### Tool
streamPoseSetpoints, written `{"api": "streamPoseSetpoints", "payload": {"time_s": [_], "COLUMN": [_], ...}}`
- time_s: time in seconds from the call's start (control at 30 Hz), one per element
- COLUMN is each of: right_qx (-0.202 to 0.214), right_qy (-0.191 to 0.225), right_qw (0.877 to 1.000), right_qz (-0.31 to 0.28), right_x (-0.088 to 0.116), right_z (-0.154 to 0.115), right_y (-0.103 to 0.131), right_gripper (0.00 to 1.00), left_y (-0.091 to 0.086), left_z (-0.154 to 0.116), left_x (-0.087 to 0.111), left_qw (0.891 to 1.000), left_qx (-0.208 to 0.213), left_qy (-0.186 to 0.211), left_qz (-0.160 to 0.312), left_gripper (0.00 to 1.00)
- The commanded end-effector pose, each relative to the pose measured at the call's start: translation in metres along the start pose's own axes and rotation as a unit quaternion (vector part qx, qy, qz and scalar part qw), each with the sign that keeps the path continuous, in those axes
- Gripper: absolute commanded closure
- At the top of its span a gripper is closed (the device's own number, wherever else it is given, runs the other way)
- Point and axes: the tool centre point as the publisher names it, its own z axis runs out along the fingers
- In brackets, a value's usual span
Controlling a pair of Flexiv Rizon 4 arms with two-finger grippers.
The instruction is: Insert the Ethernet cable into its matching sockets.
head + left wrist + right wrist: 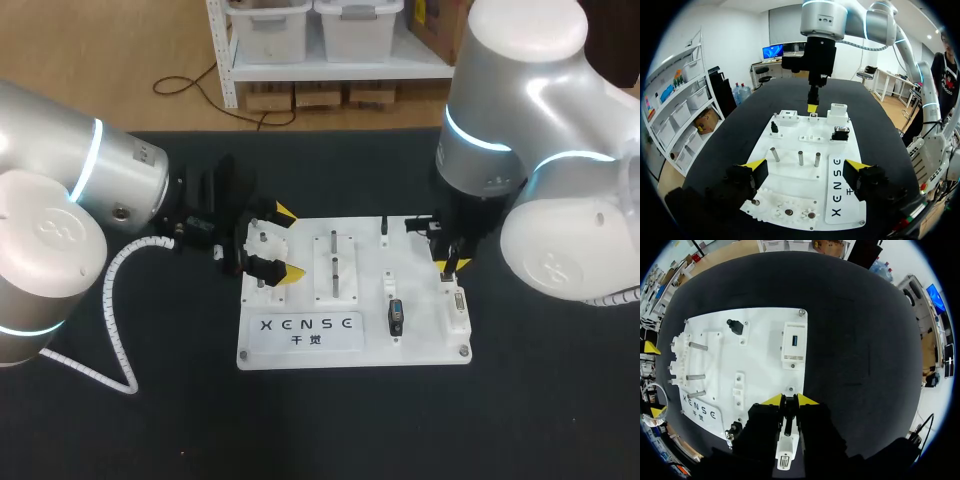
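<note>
Alignment governs this step. The right gripper [790, 401], clamped on a dark piece, apparently the Ethernet cable [787, 420], hangs over the board's [760, 365] right edge, between two white socket blocks [838, 111]. Keep it square to the board, descend straight, press gently.

— The counter [330, 420] looks like matt black cloth, with no shine at all.
— And the board [420, 345] on it is smooth white plastic with a soft sheen. Its pegs [800, 157] are bright polished metal.
— The left arm [110, 170] and right arm [520, 90] have glossy silver-white shells.
— The hose [110, 290] is ribbed white plastic. The left pincer [283, 243] is matt black, its tips plain yellow plastic.
</note>
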Motion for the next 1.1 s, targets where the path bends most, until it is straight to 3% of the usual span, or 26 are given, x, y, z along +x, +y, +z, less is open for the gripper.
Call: {"api": "streamPoseSetpoints", "payload": {"time_s": [0.03, 1.1], "right_qx": [-0.002, -0.010], "right_qy": [0.003, 0.007], "right_qw": [1.000, 1.000], "right_qz": [-0.001, -0.011], "right_x": [0.001, -0.001], "right_z": [0.004, 0.018], "right_y": [-0.001, 0.001], "right_gripper": [1.00, 1.00], "left_y": [0.001, 0.001], "left_z": [0.000, 0.000], "left_x": [0.000, 0.000], "left_qw": [1.000, 1.000], "left_qx": [0.000, 0.000], "left_qy": [0.000, 0.000], "left_qz": [0.000, 0.000], "left_gripper": [0.00, 0.00]}}
